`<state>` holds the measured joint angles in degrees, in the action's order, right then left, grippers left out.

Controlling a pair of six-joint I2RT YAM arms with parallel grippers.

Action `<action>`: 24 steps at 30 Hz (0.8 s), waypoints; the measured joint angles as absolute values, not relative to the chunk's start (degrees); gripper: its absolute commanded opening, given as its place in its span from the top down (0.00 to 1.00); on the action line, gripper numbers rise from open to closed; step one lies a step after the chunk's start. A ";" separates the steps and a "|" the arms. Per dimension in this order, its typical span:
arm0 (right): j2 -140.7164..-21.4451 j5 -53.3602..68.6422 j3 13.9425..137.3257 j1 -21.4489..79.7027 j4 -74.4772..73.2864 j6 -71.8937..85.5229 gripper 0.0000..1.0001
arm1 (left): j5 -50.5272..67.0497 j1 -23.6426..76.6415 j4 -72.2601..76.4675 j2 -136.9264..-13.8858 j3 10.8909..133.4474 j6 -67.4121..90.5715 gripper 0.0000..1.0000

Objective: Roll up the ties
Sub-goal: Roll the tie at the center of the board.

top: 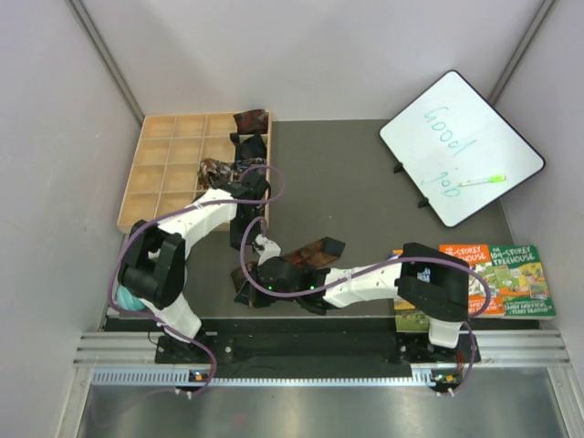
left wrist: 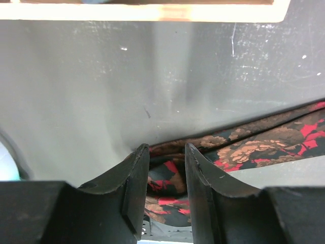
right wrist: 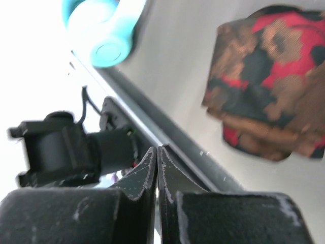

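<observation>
The long dark tie (top: 319,248) with rust-orange and red print lies across the middle of the table, partly under my right arm. In the left wrist view its fabric (left wrist: 264,145) runs from the right in between my fingers. My left gripper (top: 242,237) (left wrist: 165,148) is open above this tie, with bunched fabric below the jaws. My right gripper (top: 246,292) (right wrist: 157,150) is shut and empty near the table's front edge. A folded end of the tie (right wrist: 269,76) lies just beyond it. Rolled ties (top: 250,121) sit in the wooden tray's right column.
The wooden compartment tray (top: 169,164) stands at the back left; its rim (left wrist: 152,11) shows ahead of my left gripper. Teal headphones (top: 128,299) (right wrist: 109,30) lie at the front left. A whiteboard (top: 461,146) and books (top: 497,278) are on the right.
</observation>
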<state>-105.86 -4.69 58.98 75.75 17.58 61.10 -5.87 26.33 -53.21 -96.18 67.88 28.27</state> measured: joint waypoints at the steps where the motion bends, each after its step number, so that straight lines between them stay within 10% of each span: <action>1: -105.10 -4.29 58.74 75.83 17.28 61.06 1.00 | -6.04 26.30 -53.32 -96.18 67.94 28.23 0.60; 24: -111.39 -3.33 55.68 73.71 18.87 59.31 1.00 | -5.93 26.28 -54.15 -96.18 66.28 25.50 0.60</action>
